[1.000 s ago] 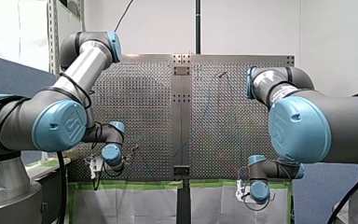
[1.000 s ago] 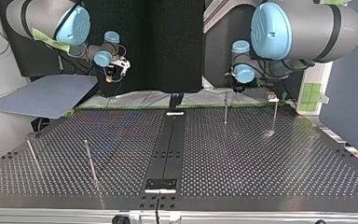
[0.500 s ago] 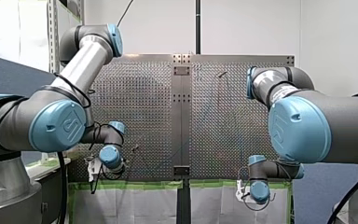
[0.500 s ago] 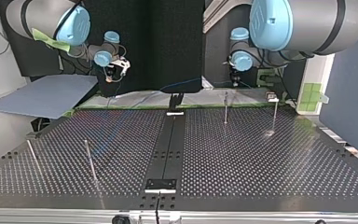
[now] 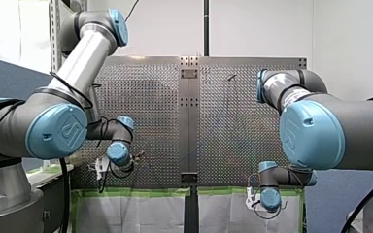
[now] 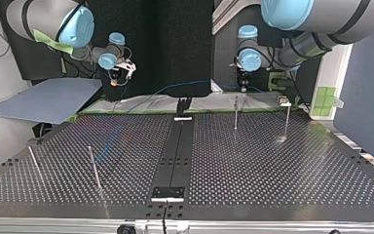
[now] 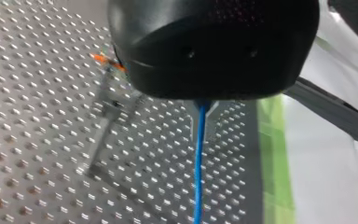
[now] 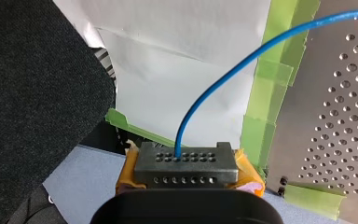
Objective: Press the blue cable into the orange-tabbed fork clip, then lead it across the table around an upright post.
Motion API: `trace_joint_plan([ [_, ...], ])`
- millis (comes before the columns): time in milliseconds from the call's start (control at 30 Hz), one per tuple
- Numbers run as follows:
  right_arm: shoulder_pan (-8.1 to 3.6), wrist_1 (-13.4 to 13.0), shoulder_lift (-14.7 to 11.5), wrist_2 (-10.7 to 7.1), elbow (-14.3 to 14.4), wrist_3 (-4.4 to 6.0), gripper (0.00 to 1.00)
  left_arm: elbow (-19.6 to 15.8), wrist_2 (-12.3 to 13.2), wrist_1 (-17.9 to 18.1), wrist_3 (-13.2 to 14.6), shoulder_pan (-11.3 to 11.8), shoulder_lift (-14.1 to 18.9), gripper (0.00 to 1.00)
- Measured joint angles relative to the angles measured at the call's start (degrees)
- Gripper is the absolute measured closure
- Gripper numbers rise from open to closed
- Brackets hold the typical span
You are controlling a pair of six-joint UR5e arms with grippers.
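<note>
Obs: left tool (image 7: 201,105) is clenching the blue cable (image 7: 197,177) over the table (image 7: 37,140); right tool (image 8: 186,161) is gripping the grey block the cable runs into, cable arcing between them. The orange-tabbed fork clip (image 7: 106,60) is sitting at the left tool's ten o'clock, not yet threaded. Judgement: cable wants holding taut, lining up over the fork, then pressing straight down between the prongs.
</note>
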Motion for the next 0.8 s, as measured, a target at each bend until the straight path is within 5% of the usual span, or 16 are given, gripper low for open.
trace_joint_plan([
  [233, 0.04, 0.05, 0.0, -0.02, 0.0, 0.0, 1.0, -0.02, 0.0, 0.32, -0.43, -0.37, 3.46, 1.0],
  [800, 0.01, 0.34, 0.0, 0.13, 0.0, 0.0, 1.0, -0.03, -0.58, 2.94, -1.07, -0.63, 3.72, 1.0],
])
